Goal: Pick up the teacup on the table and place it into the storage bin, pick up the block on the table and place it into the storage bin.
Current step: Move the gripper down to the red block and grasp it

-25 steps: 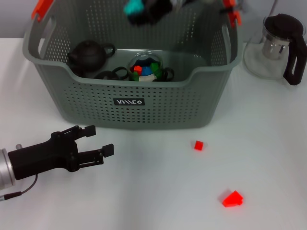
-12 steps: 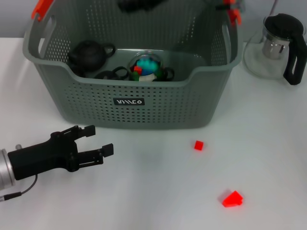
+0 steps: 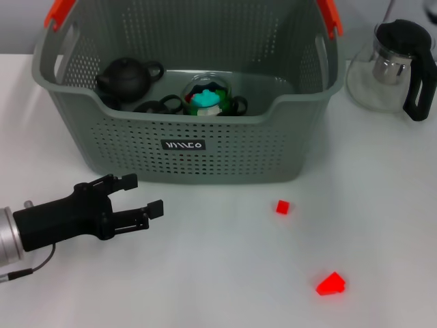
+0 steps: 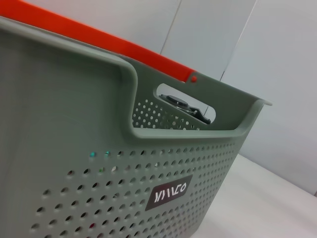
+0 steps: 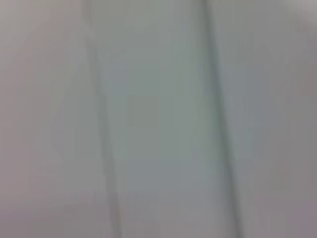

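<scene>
Clearly the black left gripper (image 3: pixel 141 196), fingers spread wide and empty, lies low beside the large grey perforated storage bin (image 3: pixel 205 147); reaching for the small red block (image 3: pixel 283 207), it could clip the bin wall

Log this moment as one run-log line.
left gripper: open, hovering in front of storage bin | right gripper: out of view | red blocks: on table

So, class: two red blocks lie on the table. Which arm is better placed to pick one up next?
Probably the right: both blocks lie on its side of the table. The open left gripper hovers low over the table, level with the small red block; the right gripper is out of view.
</scene>
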You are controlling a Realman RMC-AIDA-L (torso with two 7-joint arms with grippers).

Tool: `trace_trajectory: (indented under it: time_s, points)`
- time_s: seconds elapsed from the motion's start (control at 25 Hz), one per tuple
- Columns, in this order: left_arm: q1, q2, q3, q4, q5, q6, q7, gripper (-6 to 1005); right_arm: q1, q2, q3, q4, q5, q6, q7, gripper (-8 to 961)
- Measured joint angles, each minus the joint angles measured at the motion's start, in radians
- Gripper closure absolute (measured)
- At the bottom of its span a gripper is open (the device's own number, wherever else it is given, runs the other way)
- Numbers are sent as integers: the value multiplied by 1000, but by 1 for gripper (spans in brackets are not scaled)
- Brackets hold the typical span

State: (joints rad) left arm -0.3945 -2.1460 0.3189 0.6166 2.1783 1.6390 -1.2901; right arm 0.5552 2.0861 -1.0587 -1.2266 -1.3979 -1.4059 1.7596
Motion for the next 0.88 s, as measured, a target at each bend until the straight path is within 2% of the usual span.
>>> trace_trajectory:
  time_s: [0.16,0.24,0.32,0.44,0.56,0.76,0.88]
  points:
    - [-1,0,0,0,0,-1,0,69,-74,-15,66,15,-56,-317,-73,42]
    - [-1,2,0,0,0,-2,0,69,-98,-21,96,-5,-136,-437,-50,43]
    - [-1,2,0,0,0,-8,0,69,-115,-23,126,-53,-245,-502,21,43]
    - [0,2,0,1,0,-21,-2,69,-125,-24,146,-148,-414,-553,161,45]
    - [-1,1,0,1,5,-33,-2,69,-115,-25,123,-242,-554,-575,275,46]
    - [-1,2,0,3,8,-38,-11,69,-67,-39,4,-319,-702,-581,389,66]
    - [1,4,0,6,8,-39,-18,69,-10,-34,-100,-327,-833,-582,437,71]
